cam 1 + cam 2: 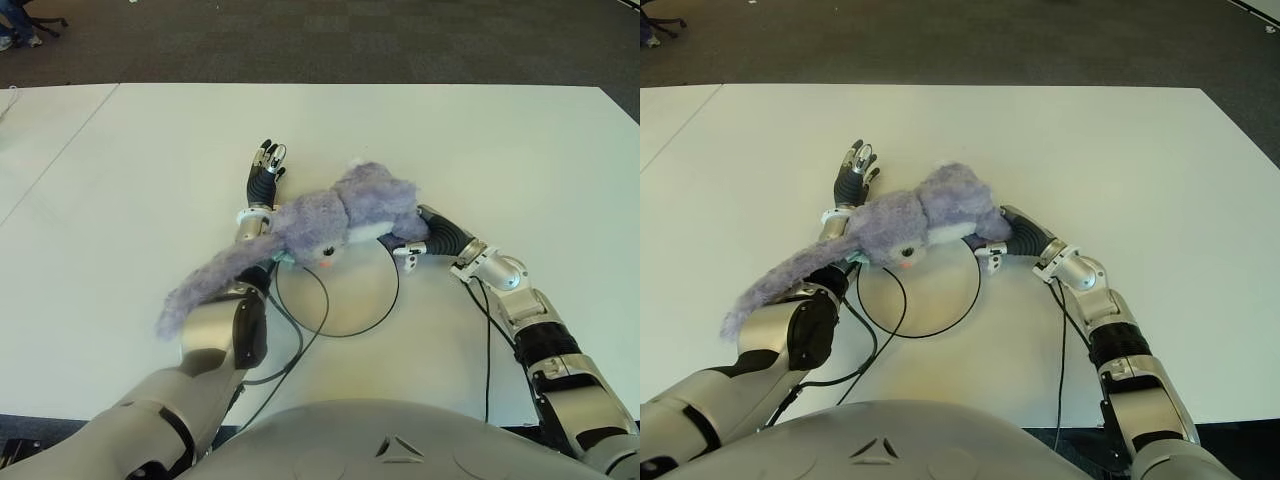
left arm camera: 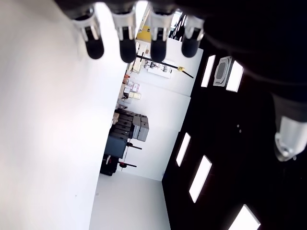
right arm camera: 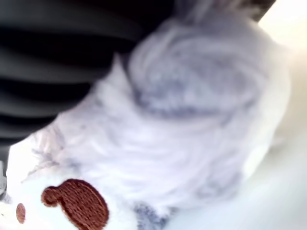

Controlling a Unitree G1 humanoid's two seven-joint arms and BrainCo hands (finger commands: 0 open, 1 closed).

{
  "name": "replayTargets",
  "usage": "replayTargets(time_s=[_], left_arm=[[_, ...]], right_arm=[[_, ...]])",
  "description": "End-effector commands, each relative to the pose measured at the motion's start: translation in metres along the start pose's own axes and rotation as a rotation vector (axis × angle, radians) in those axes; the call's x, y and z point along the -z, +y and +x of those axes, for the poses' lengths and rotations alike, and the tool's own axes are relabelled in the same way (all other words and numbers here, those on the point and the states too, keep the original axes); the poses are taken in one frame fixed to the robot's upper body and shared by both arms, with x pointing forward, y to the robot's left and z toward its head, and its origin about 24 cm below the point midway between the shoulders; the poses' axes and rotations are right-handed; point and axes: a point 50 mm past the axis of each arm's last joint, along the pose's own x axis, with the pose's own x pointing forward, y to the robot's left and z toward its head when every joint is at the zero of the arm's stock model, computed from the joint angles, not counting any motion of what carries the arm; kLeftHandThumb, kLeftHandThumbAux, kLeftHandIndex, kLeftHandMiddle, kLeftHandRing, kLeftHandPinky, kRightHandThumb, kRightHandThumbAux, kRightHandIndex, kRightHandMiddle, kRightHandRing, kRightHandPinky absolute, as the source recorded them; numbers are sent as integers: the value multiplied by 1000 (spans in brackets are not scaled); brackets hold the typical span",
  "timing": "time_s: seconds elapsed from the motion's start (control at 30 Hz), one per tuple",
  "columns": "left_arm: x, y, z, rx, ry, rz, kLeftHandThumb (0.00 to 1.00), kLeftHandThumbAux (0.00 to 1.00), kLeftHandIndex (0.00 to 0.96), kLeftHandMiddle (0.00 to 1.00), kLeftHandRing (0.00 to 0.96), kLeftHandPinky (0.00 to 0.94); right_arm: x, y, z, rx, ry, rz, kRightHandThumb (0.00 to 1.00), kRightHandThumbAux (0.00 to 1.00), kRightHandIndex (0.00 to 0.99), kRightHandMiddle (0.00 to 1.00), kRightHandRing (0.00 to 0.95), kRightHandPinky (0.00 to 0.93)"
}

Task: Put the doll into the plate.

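The left hand (image 1: 266, 168) has its fingers (image 2: 127, 48) out straight, holding nothing. The right hand (image 1: 415, 240) is under the fluffy doll (image 1: 330, 222); I cannot tell if it grips.

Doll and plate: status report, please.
Right hand open against doll, at far rim of plate. Left hand open, extended beyond doll. Doll's long ear draped over left forearm.

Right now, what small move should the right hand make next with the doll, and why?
Probably close on it. The right hand is open against the purple doll at the far rim of the plate, so the doll already overhangs it. The left hand is open beside it.
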Motion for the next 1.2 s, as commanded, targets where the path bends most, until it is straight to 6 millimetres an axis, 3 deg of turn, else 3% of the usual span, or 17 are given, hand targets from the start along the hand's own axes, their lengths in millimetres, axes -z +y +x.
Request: replayTargets(time_s=[0.03,0.33,1.2], left_arm=[[99,22,-70,-131,428,-48,0,493,0,92,86,61],[99,22,-70,-124,423,-64,0,486,0,90,89,61],[99,22,-69,-132,428,-53,0,494,0,100,96,59]], right_arm=[[29,7,-7,-111,228,-3,93,355,0,0,0,0],[36,5,-6,-108,277,16,109,325,0,0,0,0],[40,3,-1,33,256,87,94,423,0,0,0,0]])
